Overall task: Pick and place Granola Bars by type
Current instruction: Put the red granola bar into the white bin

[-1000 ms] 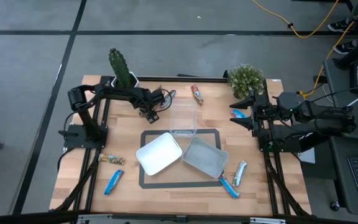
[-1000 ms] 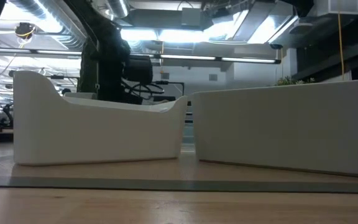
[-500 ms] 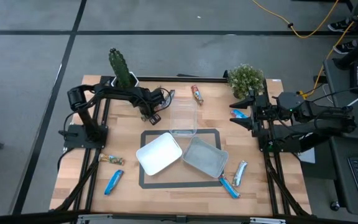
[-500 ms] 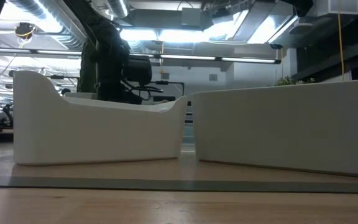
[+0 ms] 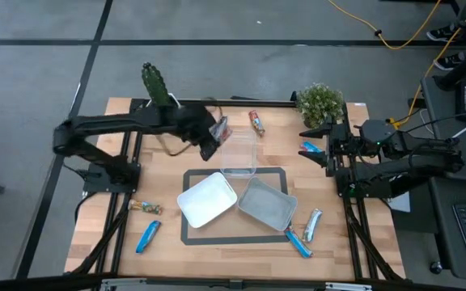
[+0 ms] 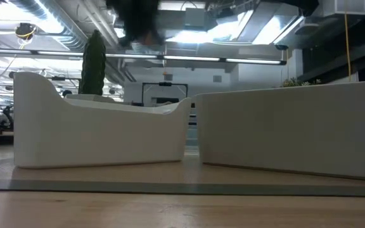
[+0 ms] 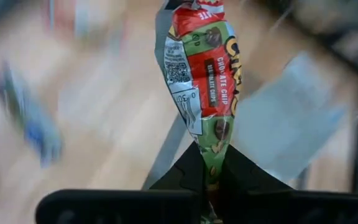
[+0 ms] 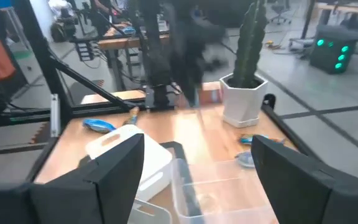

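My left gripper [image 5: 213, 139] hangs above the table beside the clear tub [image 5: 239, 153], shut on a red-and-green granola bar [image 7: 201, 68]. My right gripper [image 5: 324, 147] waits open at the table's right side, next to a blue bar [image 5: 309, 147]. Other bars lie flat on the wood: a red one [image 5: 256, 121] at the far edge, a green-brown one [image 5: 146, 208] and a blue one [image 5: 147, 236] near left, a silver one [image 5: 312, 224] and a blue one [image 5: 298, 241] near right. My left gripper pinches one crimped end of the bar's wrapper [image 7: 211, 167] between its two fingers. The rest of the bar stands out beyond the fingertips, in line with them. The bar is lifted clear of the table.
A white tub [image 5: 207, 199] and a grey tub [image 5: 264, 202] sit on the dark-framed mat at the table's middle; they fill the low view. A cactus pot [image 5: 158, 90] stands at the far left and a bushy plant [image 5: 320, 102] at the far right.
My left gripper has taken hold of the bar at the table's far left and has risen with it, swinging toward the clear tub. The bar is now lifted clear of the wood. In the low view the arm has gone up out of the middle.
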